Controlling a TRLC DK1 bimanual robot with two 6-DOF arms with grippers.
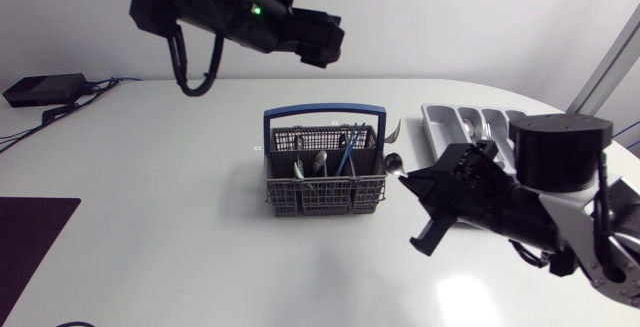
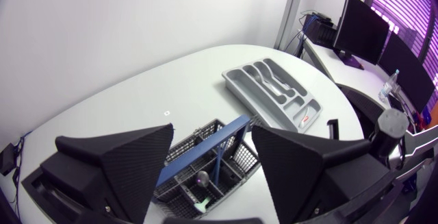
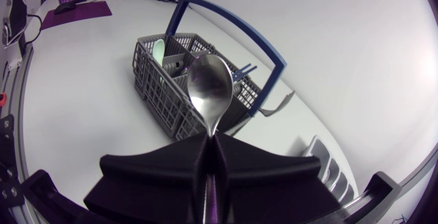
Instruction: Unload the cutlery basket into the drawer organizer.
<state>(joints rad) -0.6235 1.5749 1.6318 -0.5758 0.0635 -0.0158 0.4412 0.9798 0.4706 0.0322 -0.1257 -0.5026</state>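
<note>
The grey cutlery basket point(image 1: 325, 182) with a blue handle stands mid-table, holding several pieces, some with blue handles. My right gripper point(image 1: 412, 182) is just right of it, shut on a metal spoon point(image 1: 394, 163) whose bowl points at the basket. The right wrist view shows that spoon point(image 3: 209, 90) sticking out from the gripper point(image 3: 209, 142) toward the basket point(image 3: 171, 90). My left gripper point(image 1: 322, 39) hangs high over the table's back. Its fingers point(image 2: 116, 162) stand open and empty, with the basket point(image 2: 205, 172) far below. The grey organizer point(image 1: 470, 127) lies at the back right.
Another utensil point(image 1: 390, 130) juts out by the basket's far right corner. The organizer point(image 2: 274, 90) holds a few pieces of cutlery. A black box with cables point(image 1: 45, 89) sits back left, and a dark mat point(image 1: 30, 237) lies at the front left.
</note>
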